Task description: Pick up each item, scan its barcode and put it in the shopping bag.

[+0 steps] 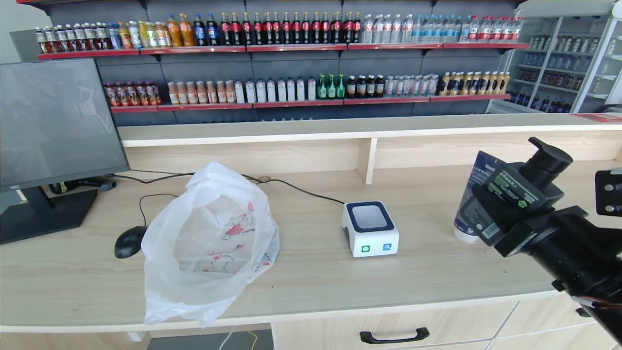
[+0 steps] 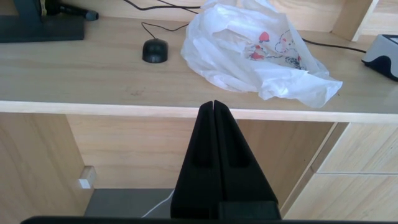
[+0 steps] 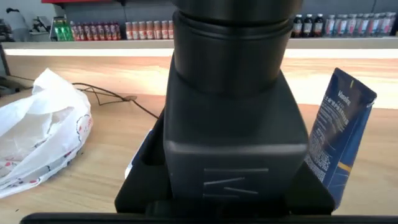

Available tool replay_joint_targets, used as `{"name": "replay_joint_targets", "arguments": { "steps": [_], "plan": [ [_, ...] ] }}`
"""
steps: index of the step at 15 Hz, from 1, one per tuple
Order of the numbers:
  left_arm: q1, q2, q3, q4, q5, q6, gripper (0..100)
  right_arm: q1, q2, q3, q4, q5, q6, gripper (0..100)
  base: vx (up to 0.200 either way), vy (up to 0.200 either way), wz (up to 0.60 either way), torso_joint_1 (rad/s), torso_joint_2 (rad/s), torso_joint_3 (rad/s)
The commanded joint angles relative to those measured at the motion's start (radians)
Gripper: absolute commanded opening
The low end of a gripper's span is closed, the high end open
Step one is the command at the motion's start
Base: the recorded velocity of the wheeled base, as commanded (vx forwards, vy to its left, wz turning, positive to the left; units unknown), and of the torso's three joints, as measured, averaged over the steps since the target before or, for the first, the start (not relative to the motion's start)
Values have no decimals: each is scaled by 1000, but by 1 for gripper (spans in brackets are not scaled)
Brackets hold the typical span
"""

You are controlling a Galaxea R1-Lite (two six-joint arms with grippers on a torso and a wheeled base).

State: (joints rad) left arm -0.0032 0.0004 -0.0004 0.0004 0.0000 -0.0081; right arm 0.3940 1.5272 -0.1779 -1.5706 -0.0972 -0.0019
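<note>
Far L on light wooden desk [image 1: 316,277]: dark flat monitor [image 1: 53,121] on its stand, then small black mouse [image 1: 129,241] w/ cable. L pincer [image 2: 213,124] hangs in front of and below desk edge, fingers pressed together, nothing between. Next along, thin white plastic shopping bag w/ red print [image 1: 214,243], slumped near front edge; limp, prob. no help from its own shape, mouth wide open, but drop-in likely needs care. Mid-desk: white box scanner w/ dark-blue-rimmed window [image 1: 370,228], window facing up. Further R: blue squeeze tube [image 1: 480,170] standing on its white cap, just behind R arm. Prob. light, soft-walled, easy to tip or dent; best taken mid-body across flat faces, or nearer cap where stiffer. R pincer [image 1: 525,228] closed on dark grey square-shouldered plastic bottle w/ round black cap [image 1: 515,194], held above desk, R of scanner, tilted. Looks rigid and smooth, maybe heavy if full, so could twist in grip; flat sides the sensible hold. Pale label patch near base, poss. barcode, too small to tell.
</note>
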Motion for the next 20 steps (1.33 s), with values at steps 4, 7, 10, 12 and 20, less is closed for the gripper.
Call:
{"name": "replay_joint_targets", "arguments": {
  "steps": [4, 7, 10, 12, 20],
  "plan": [
    [2, 0, -1, 1, 0, -1, 0, -53, 7, 20, 0, -50, -72, 0, 0, 0, 0, 0, 0, 0],
    [2, 0, -1, 1, 2, -7, 0, -49, 25, 17, 0, -24, -78, 0, 0, 133, 0, -2, 2, 0],
    [2, 0, -1, 1, 2, -7, 0, -43, -39, 83, 0, 80, -63, 0, 0, 200, 0, 15, 6, -4],
    [2, 0, -1, 1, 0, -6, 0, -49, -41, 92, 0, 80, -95, 0, 0, 200, 0, 0, 0, 0],
    [2, 0, -1, 1, 0, -4, 0, -53, -7, 40, 0, 79, -105, 0, 0, 50, 0, -2, -1, 1]
  ]
}}
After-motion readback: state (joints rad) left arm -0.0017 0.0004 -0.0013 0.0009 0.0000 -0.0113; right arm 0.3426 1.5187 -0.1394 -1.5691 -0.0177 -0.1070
